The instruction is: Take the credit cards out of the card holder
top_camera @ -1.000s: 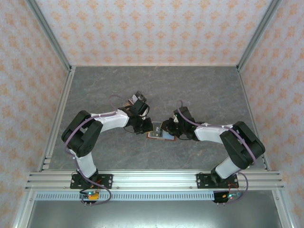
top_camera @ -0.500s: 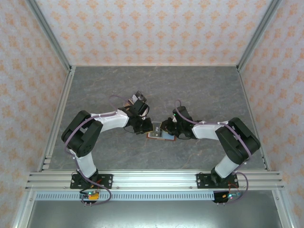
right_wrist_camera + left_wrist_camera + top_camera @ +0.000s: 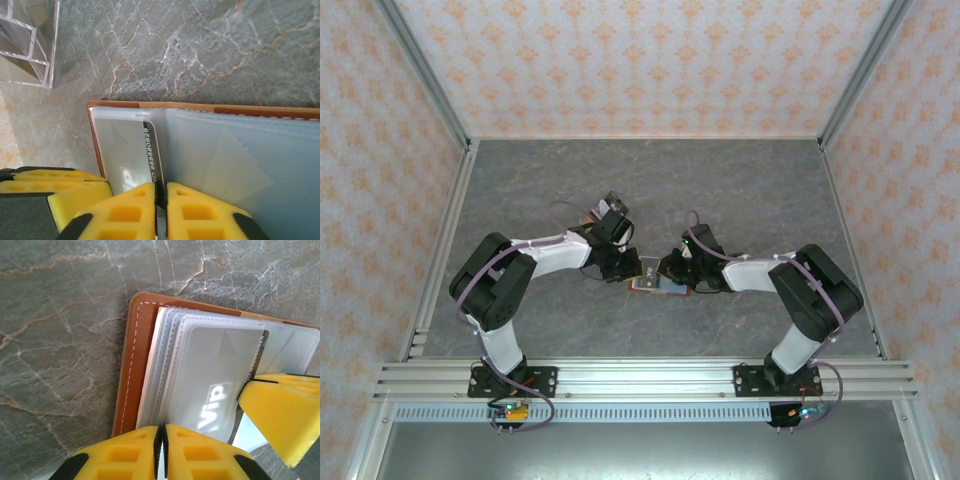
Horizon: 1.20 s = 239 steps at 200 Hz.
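Nearest the arm bases, the left hand (image 3: 161, 440) has its yellow fingers pressed together at the edge of the clear plastic sleeves (image 3: 200, 365). Whether a sleeve is caught between them is unclear. The right hand (image 3: 161, 210) pinches the dark numbered edge of a grey credit card (image 3: 151, 150). Between both hands, the small reddish-brown leather bifold card holder (image 3: 658, 284) lies open on the grey marbled desk (image 3: 720, 190). Farther off stands a clear acrylic frame (image 3: 30, 50), apart from the card holder.

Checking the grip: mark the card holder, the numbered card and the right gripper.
card holder (image 3: 131, 365): left wrist view, brown leather edge.
numbered card (image 3: 149, 155): right wrist view, black number strip.
right gripper (image 3: 160, 197): right wrist view, between its fingertips.
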Tool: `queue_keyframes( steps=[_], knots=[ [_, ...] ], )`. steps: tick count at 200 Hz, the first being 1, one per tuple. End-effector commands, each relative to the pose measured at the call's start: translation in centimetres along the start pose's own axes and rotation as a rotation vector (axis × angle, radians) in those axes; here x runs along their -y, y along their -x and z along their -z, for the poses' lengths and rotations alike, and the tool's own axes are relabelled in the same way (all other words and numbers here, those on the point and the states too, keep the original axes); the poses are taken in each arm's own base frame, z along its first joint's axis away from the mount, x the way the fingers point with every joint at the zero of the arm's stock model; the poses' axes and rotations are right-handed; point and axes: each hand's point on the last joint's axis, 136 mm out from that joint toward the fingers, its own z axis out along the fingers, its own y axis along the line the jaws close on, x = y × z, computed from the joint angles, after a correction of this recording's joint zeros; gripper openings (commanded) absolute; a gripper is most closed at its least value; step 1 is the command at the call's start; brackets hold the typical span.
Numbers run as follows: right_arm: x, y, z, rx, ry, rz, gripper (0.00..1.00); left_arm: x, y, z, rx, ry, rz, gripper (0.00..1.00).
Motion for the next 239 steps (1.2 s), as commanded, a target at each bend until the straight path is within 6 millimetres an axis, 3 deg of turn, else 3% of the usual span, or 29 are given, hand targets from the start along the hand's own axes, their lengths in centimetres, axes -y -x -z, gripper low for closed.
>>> queue_keyframes(
  steps=[1,63,152,173,200,239],
  knots=[
    [-0.3,0.3,0.0,0.005,0.004,0.018,0.06,-2.4,-1.2,-0.9,-0.025,0.082,0.004,0.14],
    [0.7,0.5,1.6,0.046,-0.056,0.055,0.02,-2.1,-0.8,0.4,0.003,0.085,-0.013,0.2],
    [1.3,0.8,3.5,0.099,-0.088,0.073,0.0,-1.3,-0.6,0.5,0.005,0.057,-0.016,0.18],
    [0.2,0.8,4.6,0.115,-0.05,0.09,0.0,-0.4,-0.3,1.2,0.003,0.018,-0.021,0.18],
    [-0.9,1.0,6.9,0.152,-0.044,0.139,0.0,0.5,0.9,3.6,0.04,-0.061,-0.001,0.21],
    [-5.0,1.6,9.6,0.201,0.092,0.192,0.0,2.2,2.8,7.6,0.1,-0.22,0.02,0.37]
  ],
)
